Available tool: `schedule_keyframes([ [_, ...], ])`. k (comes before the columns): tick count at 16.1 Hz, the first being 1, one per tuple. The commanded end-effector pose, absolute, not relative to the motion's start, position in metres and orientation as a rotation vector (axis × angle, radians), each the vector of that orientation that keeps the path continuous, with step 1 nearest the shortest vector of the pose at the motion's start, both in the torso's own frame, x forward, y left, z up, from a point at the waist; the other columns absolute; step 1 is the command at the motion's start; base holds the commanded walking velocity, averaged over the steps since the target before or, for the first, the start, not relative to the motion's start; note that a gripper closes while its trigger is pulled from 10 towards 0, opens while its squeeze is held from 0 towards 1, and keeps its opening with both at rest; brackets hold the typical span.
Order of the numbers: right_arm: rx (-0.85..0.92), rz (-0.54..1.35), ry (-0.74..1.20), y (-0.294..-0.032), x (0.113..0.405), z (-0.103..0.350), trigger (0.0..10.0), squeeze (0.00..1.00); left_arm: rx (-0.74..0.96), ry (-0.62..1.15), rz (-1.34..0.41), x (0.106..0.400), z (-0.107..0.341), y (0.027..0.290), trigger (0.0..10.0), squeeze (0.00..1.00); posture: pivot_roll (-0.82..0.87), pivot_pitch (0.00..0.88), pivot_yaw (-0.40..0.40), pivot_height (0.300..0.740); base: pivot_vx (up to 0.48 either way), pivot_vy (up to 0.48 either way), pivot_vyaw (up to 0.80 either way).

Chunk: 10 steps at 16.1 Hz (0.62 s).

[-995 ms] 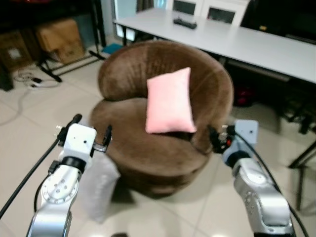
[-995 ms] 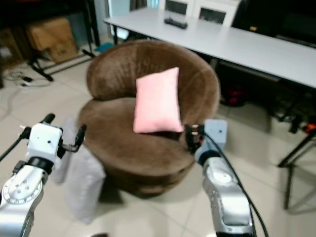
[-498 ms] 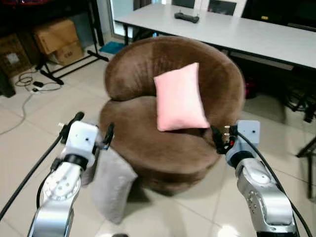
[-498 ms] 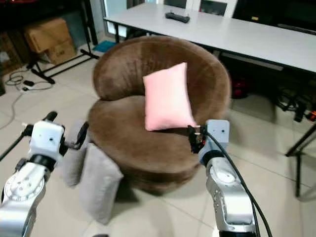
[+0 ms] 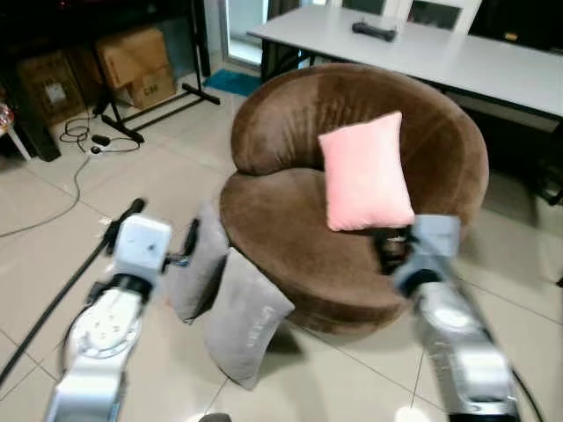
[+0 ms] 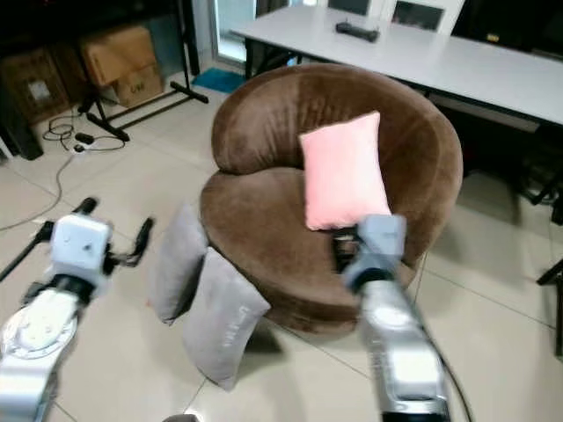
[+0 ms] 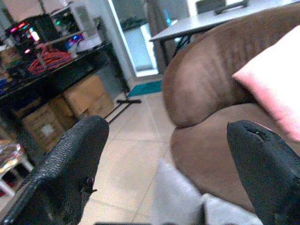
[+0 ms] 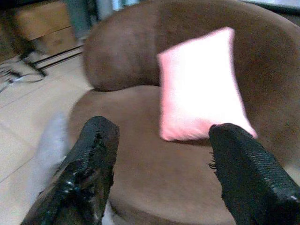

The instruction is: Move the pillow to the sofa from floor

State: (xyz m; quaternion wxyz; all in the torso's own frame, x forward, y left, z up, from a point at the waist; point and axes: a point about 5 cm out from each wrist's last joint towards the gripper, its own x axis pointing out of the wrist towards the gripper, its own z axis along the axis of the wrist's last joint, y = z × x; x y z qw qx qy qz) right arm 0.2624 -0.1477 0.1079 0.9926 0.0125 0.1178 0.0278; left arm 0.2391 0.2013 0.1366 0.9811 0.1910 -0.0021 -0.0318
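Two grey pillows are on the tiled floor, standing on edge and leaning against the front-left base of the round brown sofa. They touch each other; the nearer one sits just in front of the farther one.

Your left gripper is raised just to the left of the farther grey pillow, apart from it. Its fingers are spread wide with nothing between them. In the left wrist view the grey pillow tops lie low between the two fingers, beyond the tips, no contact.

Your right gripper is up at the sofa's front-right edge, well apart from the grey pillows. Fingers wide, empty. It looks across the seat at a pink pillow, which stands propped against the sofa back. The right arm is motion-blurred in the head views, so I can't say whether it touches the sofa rim.

Behind the sofa there's a long white table with a dark remote on it. Cardboard boxes and a cable are at far left.
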Motion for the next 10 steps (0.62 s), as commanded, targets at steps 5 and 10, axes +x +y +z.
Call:
schedule_keyframes([
  [5, -0.034, -0.004, 0.176, -0.1634, 0.2640, 0.1153, 10.0, 1.00, 0.380, -0.028, -0.079, 0.2422, 0.1394, 0.1931, 10.0, 0.00, 0.09, 0.000, -0.034, 0.740, 0.000, 0.049, 0.00],
  [10, 0.047, 0.018, 0.148, -0.1577, 0.2644, 0.1198, 10.0, 1.00, 0.359, -0.049, -0.081, 0.2450, 0.1420, 0.1907, 10.0, 0.00, 0.09, 0.000, -0.030, 0.740, 0.000, 0.000, 0.00],
])
